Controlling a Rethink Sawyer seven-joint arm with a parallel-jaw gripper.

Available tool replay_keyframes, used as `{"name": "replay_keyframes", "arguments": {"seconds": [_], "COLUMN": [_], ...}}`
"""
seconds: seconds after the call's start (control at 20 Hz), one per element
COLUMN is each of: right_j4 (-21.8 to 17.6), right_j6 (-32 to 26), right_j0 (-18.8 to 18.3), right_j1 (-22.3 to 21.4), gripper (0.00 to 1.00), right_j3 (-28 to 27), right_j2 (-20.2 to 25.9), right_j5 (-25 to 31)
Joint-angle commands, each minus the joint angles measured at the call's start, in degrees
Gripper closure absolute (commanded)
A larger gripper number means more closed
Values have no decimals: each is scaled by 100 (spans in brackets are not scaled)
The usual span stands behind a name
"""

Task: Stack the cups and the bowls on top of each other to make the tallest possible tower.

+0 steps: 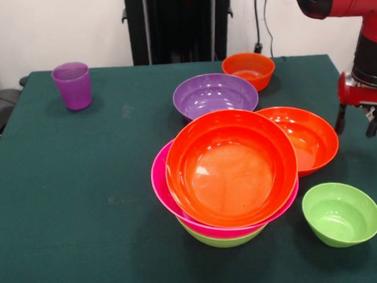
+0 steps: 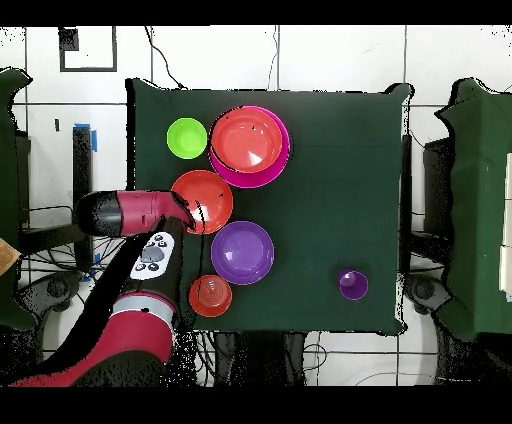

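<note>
The tower stands at the front middle: a wide orange bowl nested in a hot pink bowl, on a lime green bowl; it also shows in the overhead view. Loose bowls lie round it: an orange one, a purple one, a small orange one and a small lime green one. The purple cup stands alone at the far left. My gripper hangs open and empty at the table's right edge, beside the loose orange bowl. The red-pink cup is out of view.
The dark green table ends just right of the gripper. The robot's black pedestal stands behind the far edge. My red arm reaches in over the table's side near the orange bowl.
</note>
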Motion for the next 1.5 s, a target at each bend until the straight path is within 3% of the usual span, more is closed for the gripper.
{"name": "replay_keyframes", "arguments": {"seconds": [0.05, 0.2, 0.55, 0.7, 1.5], "right_j4": [206, 169, 188, 196, 112], "right_j6": [1079, 1010, 1250, 1282, 1012], "right_j0": [55, 43, 189, 182, 26], "right_j1": [153, 49, -159, -196, -121], "gripper": [0, 0, 0, 0, 0], "right_j3": [-226, -100, -505, -606, -1012], "right_j2": [299, 265, -130, -168, -160], "right_j5": [225, 302, 1602, 1876, 2337]}}
